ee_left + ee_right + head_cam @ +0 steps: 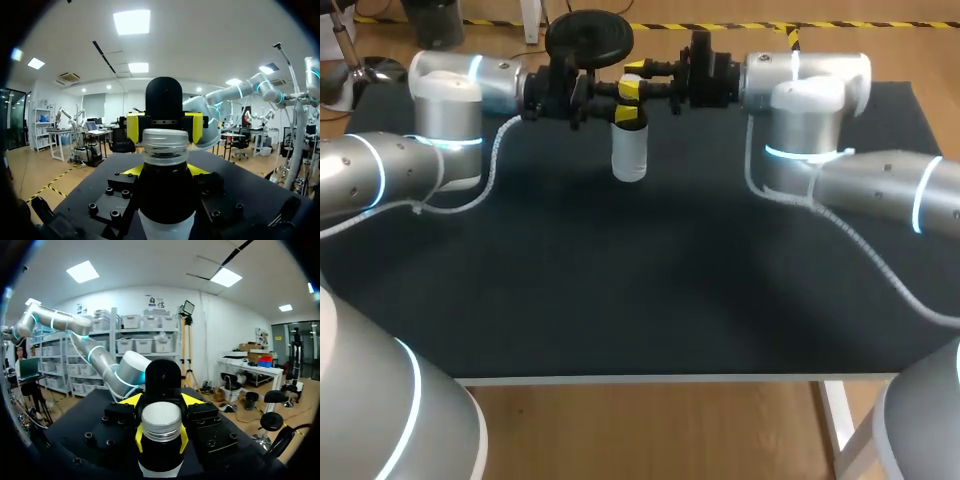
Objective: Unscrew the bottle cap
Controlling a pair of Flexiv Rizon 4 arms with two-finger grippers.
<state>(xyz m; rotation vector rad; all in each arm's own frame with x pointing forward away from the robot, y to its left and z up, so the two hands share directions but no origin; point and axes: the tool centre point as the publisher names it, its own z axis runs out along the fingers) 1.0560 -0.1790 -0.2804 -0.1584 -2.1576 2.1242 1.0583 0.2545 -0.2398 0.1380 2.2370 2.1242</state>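
A white bottle (629, 158) with a black band round its upper part hangs upright between my two grippers at the back middle of the table. The left gripper (628, 113) comes in level from the left and is shut on the black neck (165, 190) just under the cap. In the left wrist view its yellow tips (131, 171) sit at the bottle's shoulders. The right gripper (632, 80) comes in from the right and is shut on the ridged pale cap (161, 417), with yellow fingertips (138, 438) pressed to both sides. The bottle's base is hidden in both wrist views.
A black mat (640, 290) covers the table, with its front edge at the near side. Both arms lie along the back, and their pale cables (490, 170) trail down onto the mat.
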